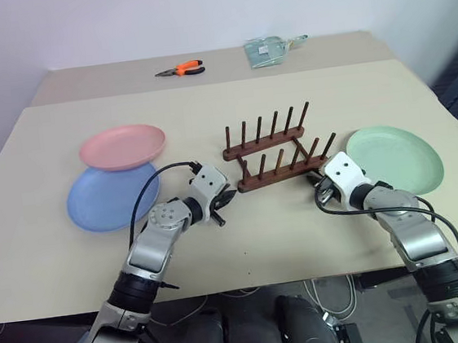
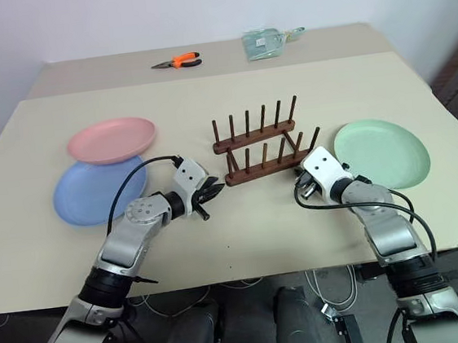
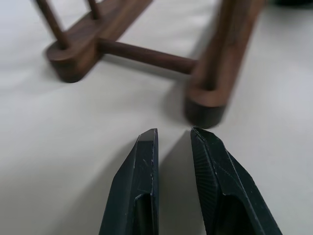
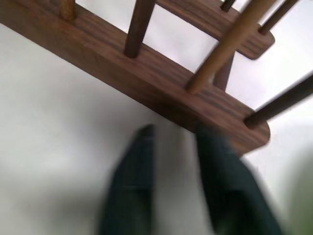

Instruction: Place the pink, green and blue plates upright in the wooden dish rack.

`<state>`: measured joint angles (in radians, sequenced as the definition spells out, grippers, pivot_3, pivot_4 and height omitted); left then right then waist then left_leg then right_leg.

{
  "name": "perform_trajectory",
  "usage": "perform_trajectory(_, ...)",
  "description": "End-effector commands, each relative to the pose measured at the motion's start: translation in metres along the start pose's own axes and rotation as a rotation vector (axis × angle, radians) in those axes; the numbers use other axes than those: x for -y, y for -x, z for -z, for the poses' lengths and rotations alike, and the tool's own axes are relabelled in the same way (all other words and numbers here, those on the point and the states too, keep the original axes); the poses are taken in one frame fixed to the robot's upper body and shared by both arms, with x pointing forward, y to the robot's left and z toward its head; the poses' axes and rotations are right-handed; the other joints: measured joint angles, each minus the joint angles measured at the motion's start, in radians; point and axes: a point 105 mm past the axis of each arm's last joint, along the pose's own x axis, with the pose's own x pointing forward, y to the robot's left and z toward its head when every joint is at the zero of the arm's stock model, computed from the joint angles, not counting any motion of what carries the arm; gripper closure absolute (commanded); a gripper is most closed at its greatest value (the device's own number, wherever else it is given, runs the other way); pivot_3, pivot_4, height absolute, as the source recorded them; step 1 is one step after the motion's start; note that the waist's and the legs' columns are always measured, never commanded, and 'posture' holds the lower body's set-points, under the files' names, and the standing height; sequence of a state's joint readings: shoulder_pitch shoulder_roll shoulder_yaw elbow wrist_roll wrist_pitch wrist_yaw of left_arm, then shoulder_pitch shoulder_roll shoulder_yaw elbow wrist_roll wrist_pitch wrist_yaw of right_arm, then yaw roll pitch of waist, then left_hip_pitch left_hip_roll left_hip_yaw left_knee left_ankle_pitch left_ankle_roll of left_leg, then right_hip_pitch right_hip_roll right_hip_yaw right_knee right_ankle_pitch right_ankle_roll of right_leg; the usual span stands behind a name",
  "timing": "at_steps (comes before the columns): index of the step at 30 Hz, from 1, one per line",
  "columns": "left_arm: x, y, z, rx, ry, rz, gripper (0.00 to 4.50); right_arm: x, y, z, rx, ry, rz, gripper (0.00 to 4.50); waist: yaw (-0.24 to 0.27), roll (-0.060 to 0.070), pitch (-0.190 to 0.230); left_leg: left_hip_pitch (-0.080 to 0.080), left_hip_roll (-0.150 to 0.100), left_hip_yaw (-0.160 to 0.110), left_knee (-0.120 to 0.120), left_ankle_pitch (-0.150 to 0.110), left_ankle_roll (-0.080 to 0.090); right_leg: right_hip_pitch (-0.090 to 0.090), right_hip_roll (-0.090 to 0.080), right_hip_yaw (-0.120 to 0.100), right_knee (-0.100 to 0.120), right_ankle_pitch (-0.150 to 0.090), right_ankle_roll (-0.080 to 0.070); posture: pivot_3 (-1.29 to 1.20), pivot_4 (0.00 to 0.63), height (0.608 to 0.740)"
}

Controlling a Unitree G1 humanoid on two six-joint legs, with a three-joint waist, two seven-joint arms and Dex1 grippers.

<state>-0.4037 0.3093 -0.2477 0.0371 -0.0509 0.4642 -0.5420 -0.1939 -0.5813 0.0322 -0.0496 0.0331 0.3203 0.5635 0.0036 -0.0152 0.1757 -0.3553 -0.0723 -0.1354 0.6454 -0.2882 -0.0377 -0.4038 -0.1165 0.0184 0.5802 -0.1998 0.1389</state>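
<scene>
Flanking the rack (image 1: pixel 274 150) (no plate loaded yet), left tool (image 3: pixel 173 139) and right tool (image 4: pixel 173 132) sit slightly parted, empty; next, probably the left heads for the pink and blue plates while the right stays by the rack.

rack (image 1: pixel 276 152) dark brown | plates pink (image 1: pixel 122 147), blue (image 1: pixel 109 199), green (image 1: pixel 395 159) | pliers (image 1: pixel 181 69) orange | table (image 1: pixel 37 142) beige

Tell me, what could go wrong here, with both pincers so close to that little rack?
1. The left pincer and right pincer each sit at an end of the near bar of the rack. A nudge could slide or tip it.
2. The pink plate overlaps the blue plate, so lifting the blue one could drag the pink along.
3. The green plate lies near the table edge.
</scene>
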Motion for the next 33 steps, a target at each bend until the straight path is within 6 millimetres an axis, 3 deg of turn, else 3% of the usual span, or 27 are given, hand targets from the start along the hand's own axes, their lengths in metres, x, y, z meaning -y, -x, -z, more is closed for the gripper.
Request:
perform_trajectory(1, -0.024, 0.011, 0.021, -0.083, 0.011, -0.105, 3.5, -0.005, 0.006, -0.009, 0.028, 0.034, -0.023, 1.23, -0.006, 0.0, 0.0, 0.0, 0.0, 0.0, 0.0, 0.0, 0.0, 0.0, 0.0, 0.0, 0.0, 0.0, 0.001, 0.0, 0.15, 0.74)
perform_trajectory(3, -0.025, 0.015, 0.02, -0.079, -0.004, -0.097, 3.5, -0.005, 0.009, -0.01, 0.029, 0.052, -0.019, 0.23, -0.014, 0.0, 0.0, 0.0, 0.0, 0.0, 0.0, 0.0, 0.0, 0.0, 0.0, 0.0, 0.0, 0.0, 0.001, 0.0, 0.15, 0.74)
perform_trajectory(5, -0.043, 0.032, 0.01, -0.032, 0.052, -0.154, 3.5, -0.004, 0.018, -0.015, 0.042, 0.076, -0.033, 0.11, -0.019, 0.0, 0.0, 0.0, 0.0, 0.0, -0.001, 0.0, 0.0, -0.001, 0.0, 0.0, 0.0, 0.001, 0.001, 0.0, 0.15, 0.74)
perform_trajectory(8, -0.068, 0.059, -0.028, 0.146, 0.141, -0.234, 2.62, -0.005, 0.029, -0.023, 0.068, 0.02, -0.1, 0.0, -0.018, 0.0, 0.002, -0.002, 0.001, 0.0, -0.002, 0.0, 0.0, -0.004, 0.0, 0.0, 0.0, 0.001, 0.003, 0.0, 0.15, 0.74)
perform_trajectory(10, -0.097, 0.082, -0.058, 0.282, 0.19, -0.373, 1.65, -0.007, 0.035, -0.031, 0.087, -0.004, -0.145, 0.0, -0.013, -0.002, 0.004, -0.004, 0.0, -0.001, -0.001, 0.0, 0.0, -0.004, 0.0, 0.0, 0.0, 0.001, 0.003, 0.0, 0.15, 0.74)
perform_trajectory(13, -0.147, 0.116, -0.081, 0.384, 0.309, -0.647, 0.14, -0.011, 0.04, -0.039, 0.11, 0.002, -0.203, 0.0, 0.002, -0.005, 0.007, -0.004, 0.0, -0.003, 0.001, 0.0, -0.001, -0.003, -0.001, -0.001, 0.0, 0.001, 0.003, 0.0, 0.15, 0.74)
perform_trajectory(16, -0.166, 0.136, -0.095, 0.413, 0.309, -0.784, 0.06, -0.009, 0.038, -0.044, 0.123, 0.021, -0.209, 0.0, 0.006, -0.006, 0.006, -0.003, -0.001, -0.002, 0.001, 0.0, -0.001, -0.001, -0.001, -0.001, -0.002, 0.001, 0.003, 0.0, 0.15, 0.74)
perform_trajectory(20, -0.187, 0.158, -0.084, 0.351, 0.451, -0.977, 0.06, -0.006, 0.036, -0.042, 0.134, 0.046, -0.219, 0.0, 0.008, -0.007, 0.007, -0.003, -0.002, -0.001, -0.001, 0.0, -0.001, -0.002, -0.001, -0.001, -0.002, 0.001, 0.005, 0.0, 0.15, 0.74)
perform_trajectory(23, -0.183, 0.16, -0.071, 0.3, 0.517, -0.988, 0.06, -0.002, 0.036, -0.038, 0.137, 0.056, -0.214, 0.0, 0.008, -0.008, 0.007, -0.003, -0.002, -0.001, -0.001, 0.0, -0.001, -0.002, -0.001, -0.001, -0.001, 0.001, 0.005, 0.0, 0.15, 0.74)
perform_trajectory(27, -0.179, 0.168, -0.045, 0.26, 0.794, -1.055, 0.06, 0.002, 0.035, -0.032, 0.13, 0.072, -0.204, 0.0, 0.009, -0.008, 0.008, -0.003, -0.002, -0.001, 0.0, 0.0, -0.002, -0.001, -0.001, -0.001, -0.001, 0.001, 0.005, 0.0, 0.15, 0.74)
perform_trajectory(29, -0.17, 0.165, -0.03, 0.247, 0.982, -1.055, 0.06, 0.002, 0.034, -0.03, 0.131, 0.074, -0.206, 0.0, 0.009, -0.01, 0.009, -0.003, -0.002, -0.002, 0.0, 0.0, -0.002, -0.001, -0.001, -0.002, -0.001, 0.001, 0.005, 0.0, 0.15, 0.74)
perform_trajectory(33, -0.156, 0.141, -0.02, 0.244, 1.209, -0.929, 0.06, 0.0, 0.029, -0.032, 0.14, 0.08, -0.208, 0.0, 0.008, -0.012, 0.01, -0.003, -0.002, -0.002, 0.0, 0.001, -0.002, -0.001, -0.001, -0.002, -0.001, 0.001, 0.005, 0.0, 0.15, 0.74)
